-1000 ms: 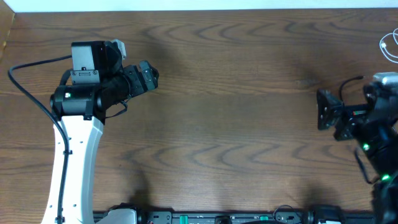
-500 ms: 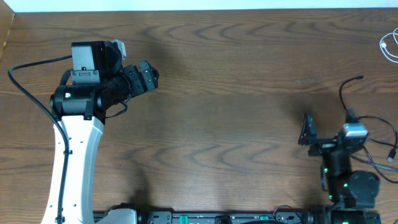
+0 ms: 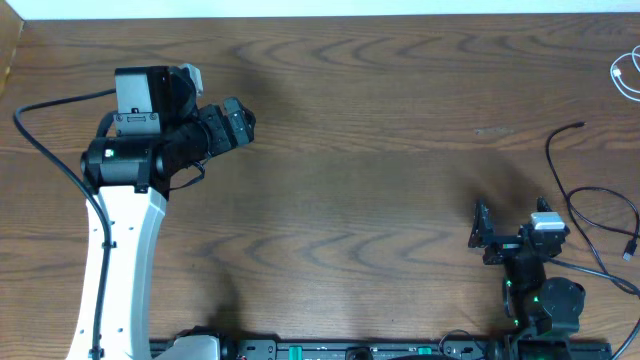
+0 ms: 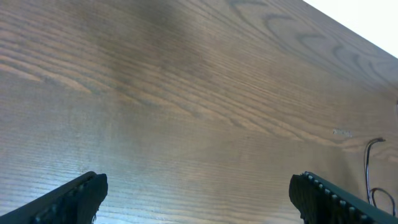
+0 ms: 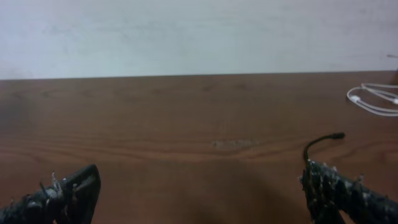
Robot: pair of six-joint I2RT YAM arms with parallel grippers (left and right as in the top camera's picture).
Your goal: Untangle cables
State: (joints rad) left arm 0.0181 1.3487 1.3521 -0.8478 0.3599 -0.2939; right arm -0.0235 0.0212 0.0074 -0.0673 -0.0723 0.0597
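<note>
**A:** Where are the cables?

**B:** All at the right end of the wooden table (image 3: 400,200). From overhead, the white cable (image 3: 624,76) is coiled at the far right corner, partly cut off by the frame edge. A black cable (image 3: 548,152) curves down nearer the middle of that side. A second black cable (image 3: 605,191) loops beside it toward the right edge and ends in a small plug. The two black ones come close together near the right arm; whether they cross I cannot tell.

**A:** Do the wrist cameras add anything?

**B:** The right wrist view looks level across the table. There the black cable's tip lies flat on the wood. The white cable (image 5: 373,99) lies flat further back, in front of a pale wall (image 5: 186,31). The left wrist view catches only a thin stretch of black cable (image 4: 367,165) at its far right edge.

**A:** And the grippers?

**B:** The left gripper (image 3: 243,122) sits at the far left, well apart from every cable. Its wrist view shows the jaws spread wide with bare wood between them. The right gripper (image 3: 479,228) is near the front edge, just left of the black cables and touching none. Its jaws are released too, with nothing between the fingers (image 5: 71,190).
</note>
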